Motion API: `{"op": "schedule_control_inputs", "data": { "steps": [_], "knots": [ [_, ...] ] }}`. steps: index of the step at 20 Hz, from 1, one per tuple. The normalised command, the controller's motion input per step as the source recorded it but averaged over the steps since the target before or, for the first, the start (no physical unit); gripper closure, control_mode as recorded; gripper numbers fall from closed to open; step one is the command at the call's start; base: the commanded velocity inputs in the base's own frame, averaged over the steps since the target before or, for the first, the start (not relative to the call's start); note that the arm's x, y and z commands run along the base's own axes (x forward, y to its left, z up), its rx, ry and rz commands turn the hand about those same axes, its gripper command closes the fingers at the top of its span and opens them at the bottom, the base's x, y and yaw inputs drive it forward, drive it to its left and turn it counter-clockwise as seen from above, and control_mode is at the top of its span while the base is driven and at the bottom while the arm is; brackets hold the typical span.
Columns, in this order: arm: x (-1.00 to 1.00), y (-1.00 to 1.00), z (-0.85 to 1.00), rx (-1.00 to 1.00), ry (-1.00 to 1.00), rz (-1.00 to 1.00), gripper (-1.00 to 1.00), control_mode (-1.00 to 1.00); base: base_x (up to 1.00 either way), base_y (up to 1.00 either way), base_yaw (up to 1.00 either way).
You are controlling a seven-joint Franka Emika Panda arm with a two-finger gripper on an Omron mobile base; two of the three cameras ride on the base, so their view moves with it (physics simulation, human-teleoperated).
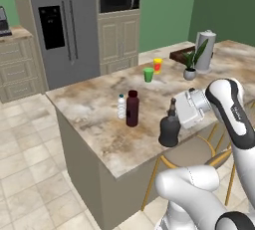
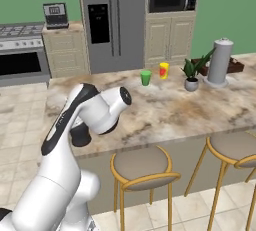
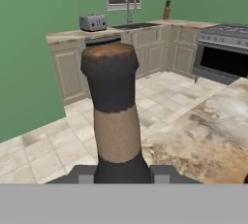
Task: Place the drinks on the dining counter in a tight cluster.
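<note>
Closest of all, the gripper [image 1: 175,110] is seen clamped on the thin neck of the squat black bottle [image 1: 169,130], the jaws closed on either side of it; in the hand view the neck [image 3: 114,116] rises between the two dark finger tips, with its dark cap at twelve o'clock. In the left base view the bottle's base appears to rest on or just above the dining counter [image 1: 99,109], near the edge that faces the stools; contact cannot be told for certain. At about ten o'clock from the black bottle, somewhat apart, the dark maroon bottle [image 1: 132,108] is stood upright, and the small water bottle [image 1: 121,106] is placed just beside it at nine o'clock. These two already read as a pair, so the black one is judged the last to be brought in.

Farther along the top, at about twelve o'clock, a green cup [image 1: 148,74] and a yellow-and-red cup [image 1: 157,65] are seen, then a potted plant [image 1: 190,69] and a grey paper towel roll on a holder.

Several risks are judged from this position. If the bottle is pushed in too fast, the maroon bottle could be struck and toppled onto the water bottle. A grip held only at the neck allows swinging, so a tilted release could leave the bottle rocking near the counter edge.
</note>
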Motion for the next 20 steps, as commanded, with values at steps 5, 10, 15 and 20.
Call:
{"op": "schedule_control_inputs", "data": {
  "steps": [5,10,15,20],
  "knots": [
    [0.0,0.0,0.0,0.0,0.0,0.0,1.0,1.0,0.02,0.0,0.02],
    [0.0,0.0,0.0,0.0,0.0,0.0,1.0,1.0,0.01,0.0,0.0],
    [0.0,0.0,0.0,0.0,0.0,0.0,1.0,1.0,0.0,0.0,0.0],
    [0.29,0.0,0.0,0.0,0.0,0.0,1.0,-1.0,0.05,0.0,0.0]
  ]
}}
